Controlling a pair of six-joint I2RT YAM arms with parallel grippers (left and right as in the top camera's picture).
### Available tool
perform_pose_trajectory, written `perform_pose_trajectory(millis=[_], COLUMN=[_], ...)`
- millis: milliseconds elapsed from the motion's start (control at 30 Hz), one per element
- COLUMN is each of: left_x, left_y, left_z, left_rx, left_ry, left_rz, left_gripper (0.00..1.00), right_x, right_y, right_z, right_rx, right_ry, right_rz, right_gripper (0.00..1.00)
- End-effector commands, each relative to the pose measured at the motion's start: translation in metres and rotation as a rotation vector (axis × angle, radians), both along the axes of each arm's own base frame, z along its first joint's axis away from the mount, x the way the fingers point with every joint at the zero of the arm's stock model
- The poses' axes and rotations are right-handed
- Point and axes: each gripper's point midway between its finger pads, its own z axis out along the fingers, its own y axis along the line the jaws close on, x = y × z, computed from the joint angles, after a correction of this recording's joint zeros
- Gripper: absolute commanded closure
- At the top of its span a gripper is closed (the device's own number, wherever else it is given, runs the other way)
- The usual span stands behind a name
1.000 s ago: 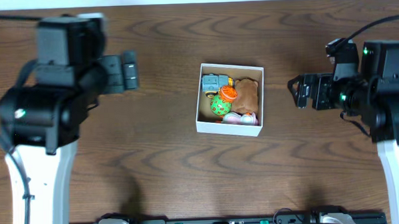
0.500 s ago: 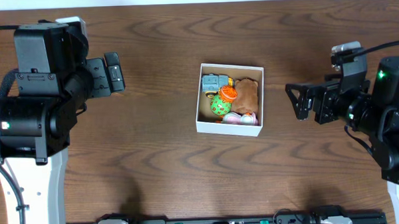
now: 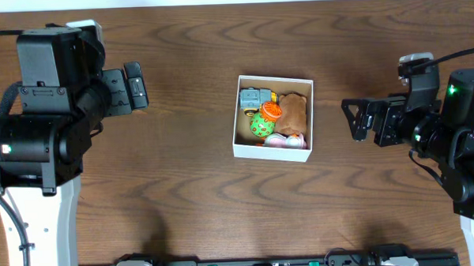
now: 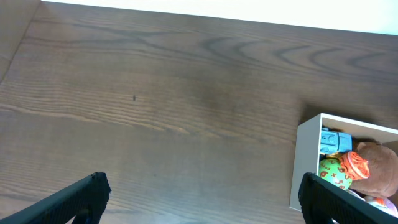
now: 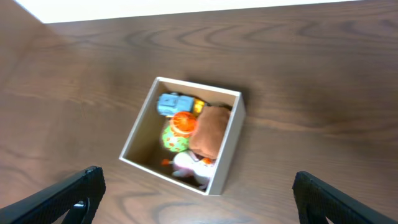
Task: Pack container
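Note:
The container (image 3: 272,151), a small white-walled box with a tan inside, stands mid-table. It holds several toys: a blue-grey toy (image 3: 254,96), a green and orange ball (image 3: 263,120), a brown plush (image 3: 293,110) and a pink-white toy (image 3: 283,140). It also shows in the left wrist view (image 4: 303,163) and the right wrist view (image 5: 229,149). My left gripper (image 3: 136,85) is open and empty, well left of the box. My right gripper (image 3: 357,121) is open and empty, to the right of the box. Both are raised above the table.
The wooden table (image 3: 191,190) surrounds the box. Its far edge meets a white surface (image 4: 249,9) at the back. The arms' bases stand at the front left and front right.
The left arm moved slightly left a second ago, then held still. The right gripper rose slightly and turned.

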Motion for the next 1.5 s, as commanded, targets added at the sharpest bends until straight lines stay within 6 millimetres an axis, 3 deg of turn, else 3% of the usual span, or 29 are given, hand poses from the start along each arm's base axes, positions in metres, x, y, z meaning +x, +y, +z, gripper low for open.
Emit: perform_pose_trajectory(millis=[0,200,300,467,800,933,1467], left_x=[-0.001,-0.001,-0.001,-0.001,-0.001,-0.001,-0.001], left_y=[0.004,0.004,0.004,0.004,0.004,0.004,0.004], left_z=[0.002,0.002,0.002,0.002,0.002,0.002,0.002], left_rx=[0.0,0.0,0.0,0.0,0.0,0.0,0.0], left_ry=[-0.006,-0.006,-0.006,-0.006,-0.006,-0.006,-0.006], left_rz=[0.023,0.023,0.023,0.023,0.023,0.023,0.023], left_gripper=[0.02,0.02,0.02,0.02,0.02,0.02,0.02], right_x=[-0.001,-0.008,-0.017,-0.032,-0.052,-0.057,-0.061], right_y=[-0.013,-0.034,-0.04,-0.048,-0.059,-0.059,-0.059], right_z=[0.006,0.026,0.024,-0.017,-0.12,-0.149,-0.212], right_rx=[-0.061,-0.201,-0.222,-0.222,-0.243,-0.23,-0.218], right_ry=[-0.042,-0.213,-0.316,-0.395,-0.374,-0.36,-0.31], right_rz=[-0.06,-0.105,-0.127,-0.169,-0.218,-0.224,-0.229], right_gripper=[0.01,0.01,0.01,0.01,0.01,0.01,0.01])
